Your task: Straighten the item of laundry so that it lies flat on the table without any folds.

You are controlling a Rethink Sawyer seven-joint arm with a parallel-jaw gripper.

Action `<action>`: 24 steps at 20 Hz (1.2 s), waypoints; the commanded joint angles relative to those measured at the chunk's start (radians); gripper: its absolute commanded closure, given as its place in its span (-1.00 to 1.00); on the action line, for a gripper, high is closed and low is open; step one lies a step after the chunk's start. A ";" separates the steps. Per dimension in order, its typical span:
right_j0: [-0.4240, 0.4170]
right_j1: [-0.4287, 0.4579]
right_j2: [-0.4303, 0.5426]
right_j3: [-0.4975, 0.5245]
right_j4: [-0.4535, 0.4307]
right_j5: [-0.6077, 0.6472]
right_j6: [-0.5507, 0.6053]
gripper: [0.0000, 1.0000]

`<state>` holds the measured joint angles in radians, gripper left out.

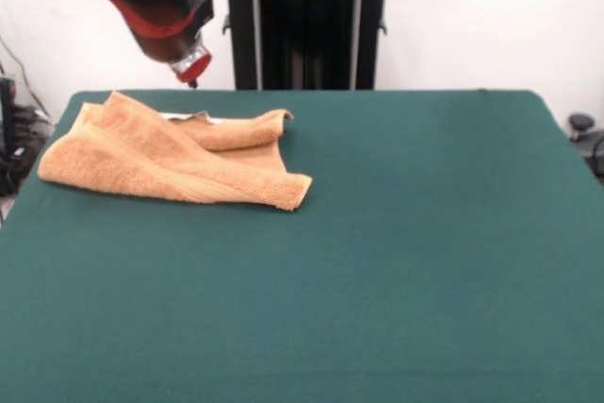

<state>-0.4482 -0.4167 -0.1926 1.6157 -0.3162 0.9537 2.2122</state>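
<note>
On the large table covered in dark green felt, the small orange-tan terry-cloth towel lies folded over itself at the far left; a pull on its top layer would likely drag it without opening it. The gripper hangs above the towel's far edge, holding nothing; its opening cannot be told.

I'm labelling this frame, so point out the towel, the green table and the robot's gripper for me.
towel [160, 162]: front view, on its folded middle layer.
green table [406, 261]: front view, on bare felt right of the towel.
gripper [192, 65]: front view, on its red-ringed tip above the towel's far edge.
</note>
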 commanded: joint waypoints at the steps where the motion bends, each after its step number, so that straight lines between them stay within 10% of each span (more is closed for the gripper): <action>1: 0.013 0.109 0.114 -0.177 -0.039 0.046 -0.080 -1.00; 24: 0.003 0.151 0.155 -0.338 -0.010 0.184 -0.108 -1.00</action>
<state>-0.4621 -0.2788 -0.1722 1.2956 -0.3384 1.1271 2.2122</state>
